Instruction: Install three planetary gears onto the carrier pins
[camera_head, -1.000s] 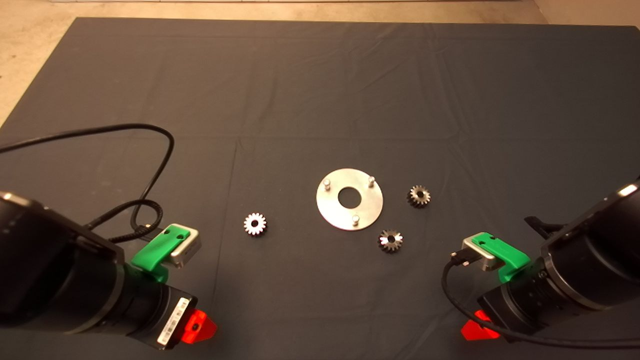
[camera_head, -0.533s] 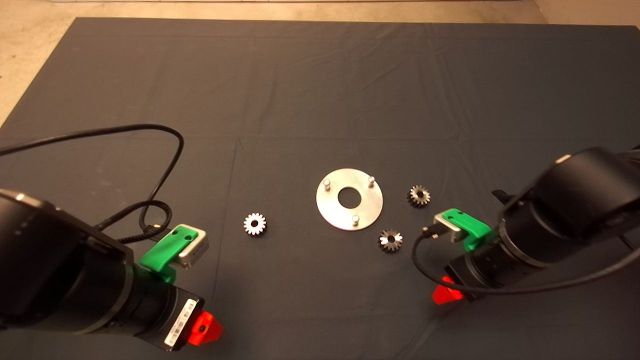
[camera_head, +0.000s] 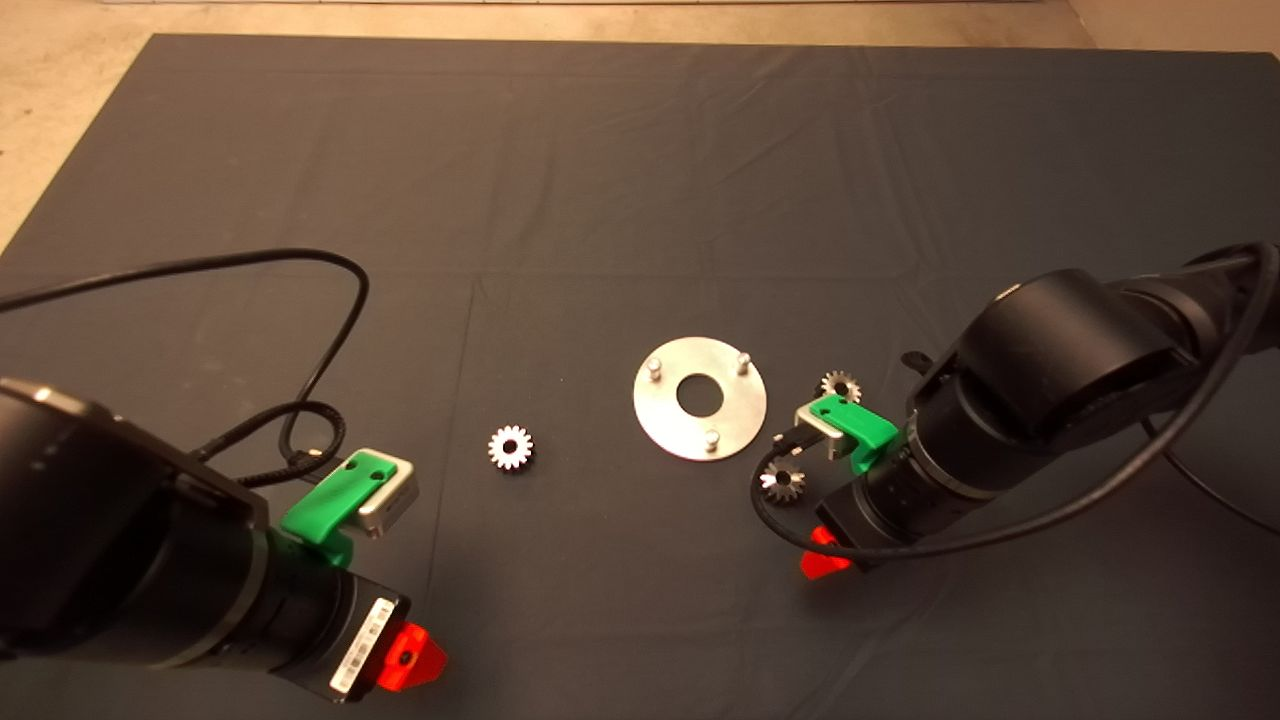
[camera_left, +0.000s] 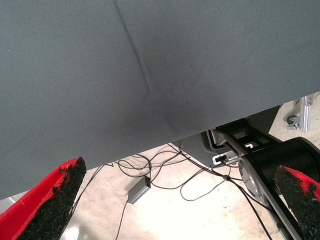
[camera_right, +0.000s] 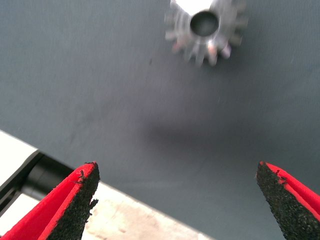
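Head view, disc: the flat silver disc (camera_head: 700, 398) lies on the dark mat (camera_head: 640, 180) over the table; its three carrier pins (camera_head: 711, 438) stand upright and bare, no gear on any.
Head view, planetary gears: all three lie flat on the mat. One gear (camera_head: 511, 447) sits well to the left of the disc, one (camera_head: 783, 483) just off the disc's lower right, and one (camera_head: 841, 384) just to its right, partly behind the right arm's green bracket.
Head view, right hand: the right hand (camera_head: 822, 562) hangs near the disc's lower-right gear, only a red fingertip showing below the wrist.
Head view, left hand: the left hand (camera_head: 410, 660) waits far to the disc's lower left, by the mat's near edge.
Left wrist view: the two red fingers (camera_left: 47, 205) are spread wide over bare mat, with floor and cables beyond its edge.
Right wrist view: the fingers (camera_right: 75, 200) stand spread wide and empty; a gear (camera_right: 206, 31) lies beyond the tips, not between them.
Handling, judged: small stiff steel, light for the arm, smooth and liable to slip; pinch it across opposite teeth, bore kept vertical for the pin.
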